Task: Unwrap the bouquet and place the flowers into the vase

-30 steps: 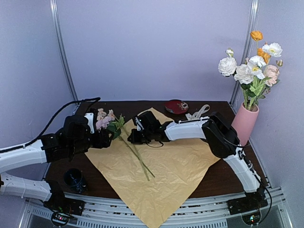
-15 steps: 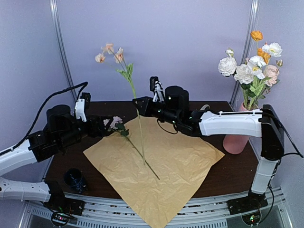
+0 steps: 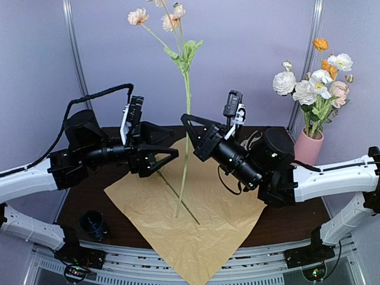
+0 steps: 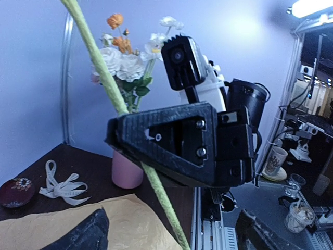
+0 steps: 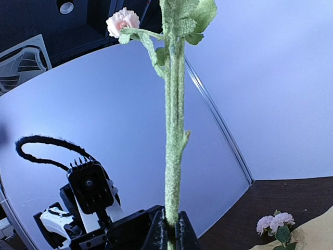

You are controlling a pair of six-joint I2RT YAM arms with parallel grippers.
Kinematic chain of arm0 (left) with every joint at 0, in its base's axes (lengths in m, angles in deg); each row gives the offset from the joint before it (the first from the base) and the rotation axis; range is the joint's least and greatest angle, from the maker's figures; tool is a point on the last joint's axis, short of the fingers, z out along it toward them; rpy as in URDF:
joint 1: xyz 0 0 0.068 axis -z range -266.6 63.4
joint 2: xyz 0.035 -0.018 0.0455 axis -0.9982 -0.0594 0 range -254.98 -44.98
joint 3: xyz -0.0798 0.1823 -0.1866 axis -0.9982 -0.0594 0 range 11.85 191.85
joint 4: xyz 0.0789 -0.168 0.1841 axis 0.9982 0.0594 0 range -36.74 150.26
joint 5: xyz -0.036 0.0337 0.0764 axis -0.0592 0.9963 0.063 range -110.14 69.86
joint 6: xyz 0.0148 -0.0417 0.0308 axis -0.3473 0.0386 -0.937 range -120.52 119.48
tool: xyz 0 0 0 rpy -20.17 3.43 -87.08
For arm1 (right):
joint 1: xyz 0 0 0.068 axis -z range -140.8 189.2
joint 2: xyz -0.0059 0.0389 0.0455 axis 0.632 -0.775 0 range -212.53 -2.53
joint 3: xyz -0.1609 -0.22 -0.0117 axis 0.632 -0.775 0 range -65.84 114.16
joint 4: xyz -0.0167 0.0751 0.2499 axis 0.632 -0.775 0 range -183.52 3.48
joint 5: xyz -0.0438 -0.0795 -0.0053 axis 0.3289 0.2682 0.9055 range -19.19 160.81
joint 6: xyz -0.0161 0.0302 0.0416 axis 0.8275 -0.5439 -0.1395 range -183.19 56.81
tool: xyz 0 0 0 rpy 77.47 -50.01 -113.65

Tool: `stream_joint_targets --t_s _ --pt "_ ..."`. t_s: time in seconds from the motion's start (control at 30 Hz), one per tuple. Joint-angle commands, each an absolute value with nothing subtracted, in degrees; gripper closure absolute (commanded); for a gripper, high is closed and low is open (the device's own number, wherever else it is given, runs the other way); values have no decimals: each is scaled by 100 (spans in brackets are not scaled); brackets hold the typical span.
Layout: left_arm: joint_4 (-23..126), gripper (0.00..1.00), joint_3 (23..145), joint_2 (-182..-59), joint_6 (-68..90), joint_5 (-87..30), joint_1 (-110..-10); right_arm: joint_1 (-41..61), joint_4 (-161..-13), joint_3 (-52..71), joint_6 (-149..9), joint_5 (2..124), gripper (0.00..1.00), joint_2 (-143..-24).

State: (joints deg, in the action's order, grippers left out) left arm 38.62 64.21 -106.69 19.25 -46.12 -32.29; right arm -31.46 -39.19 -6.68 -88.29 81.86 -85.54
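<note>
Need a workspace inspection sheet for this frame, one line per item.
Surface: dark table, tan paper spread open.
Job's things: held stem upright; loose stem on paper; vase holds flowers.
Clutter: ribbon, dish, blue cup.
Grippers: left pincer open, empty; right pincer shut on held stem.
Cables: black loop over left arm.
Surroundings: plain walls, metal posts.
</note>
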Motion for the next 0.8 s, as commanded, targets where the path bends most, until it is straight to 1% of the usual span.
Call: stream_joint_targets --t_s 0.0,0.17,0.33,0.5,0.57,0.6,0.63,0.7,0.73,0.77 --pt "3675 14 6861 -11267 1609 -5408 -2957 -3415 -3440 -946 -8392 8896 100 -8135" --pt "3656 29 7037 -11649 1588 -5523 -2820 -3640 -3341 -1223 -8161 9171 100 -7820" --pt "3779 36 7277 -11996 1564 -5824 -2665 -3691 -3318 -1358 -8067 9222 100 -7627" --pt "3784 51 7428 -12184 1451 -5654 -2464 -3716 -3483 -1368 -7988 9165 100 -7523" --pt "3779 60 7479 -12268 1443 -5666 -2430 -3711 -3551 -1388 -7983 9174 100 -7476" --pt "3779 66 7512 -12313 1443 -5689 -2416 -3713 -3598 -1396 -7980 9173 100 -7439" --pt "3779 75 7556 -12359 1438 -5712 -2411 -3714 -3644 -1407 -7988 9169 100 -7400" --pt "3819 97 7597 -12420 1443 -5658 -2402 -3717 -3830 -1395 -8006 9130 100 -7267" --pt "3867 100 7614 -12437 1440 -5592 -2394 -3715 -4087 -1344 -8002 9095 98 -7210" --pt "3921 100 7624 -12442 1419 -5550 -2394 -3718 -4460 -1241 -7999 9102 90 -7101"
